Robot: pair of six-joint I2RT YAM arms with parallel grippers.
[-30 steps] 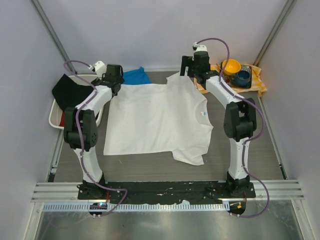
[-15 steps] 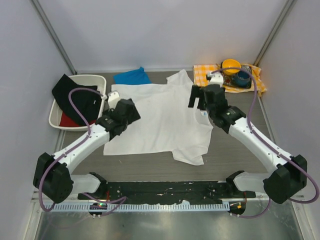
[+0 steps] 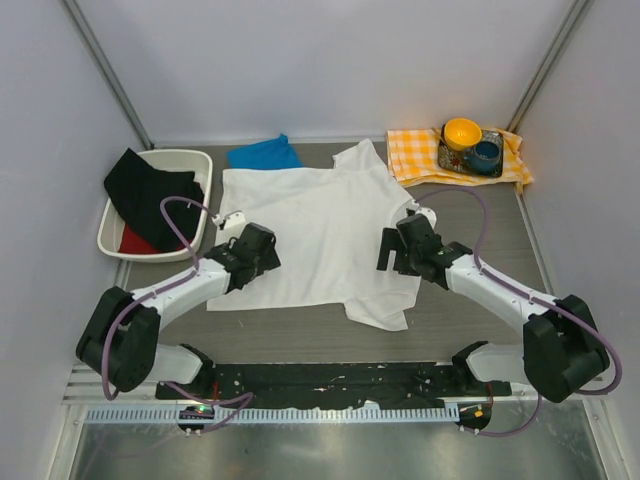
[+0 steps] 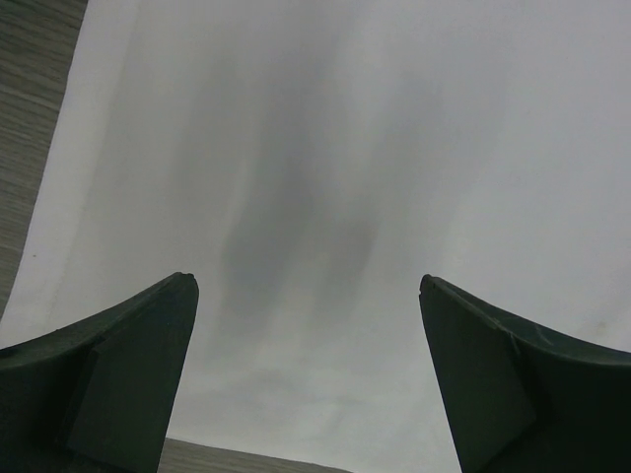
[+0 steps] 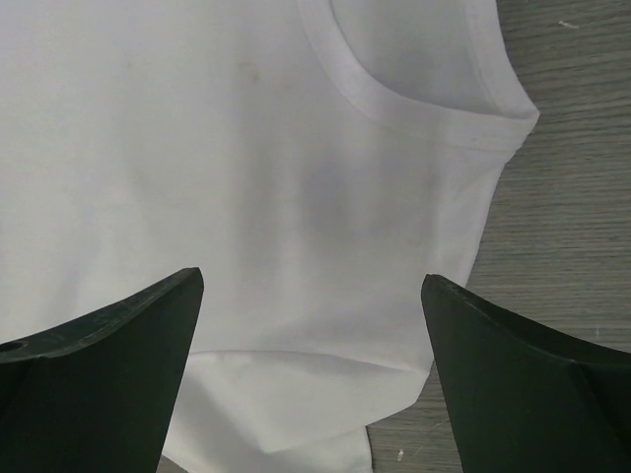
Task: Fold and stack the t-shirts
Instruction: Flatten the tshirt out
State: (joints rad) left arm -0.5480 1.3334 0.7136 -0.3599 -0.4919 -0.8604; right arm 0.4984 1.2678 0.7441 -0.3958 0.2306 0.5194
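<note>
The white t-shirt (image 3: 320, 225) lies spread flat in the middle of the table, collar to the right, one sleeve at the back and one at the front. Behind its far left corner sits the blue t-shirt (image 3: 263, 154), a small folded square. My left gripper (image 3: 264, 252) hovers open over the shirt's left hem; in the left wrist view only white cloth (image 4: 315, 148) lies between its fingers (image 4: 306, 281). Over the collar side hangs my right gripper (image 3: 392, 250), also open. The right wrist view shows the collar (image 5: 414, 108) and near sleeve (image 5: 296, 404) below that gripper (image 5: 312, 276).
A white bin (image 3: 180, 153) with black and red cloth stands at the back left. At the back right an orange-and-white checked cloth (image 3: 415, 155) carries a tray with an orange bowl (image 3: 462, 130) and a blue cup (image 3: 487, 153). Grey walls close three sides.
Both arms have drawn back from the shirt's far edge toward the near side and now sit low over the shirt's left and right sides. Both grippers stayed open.
</note>
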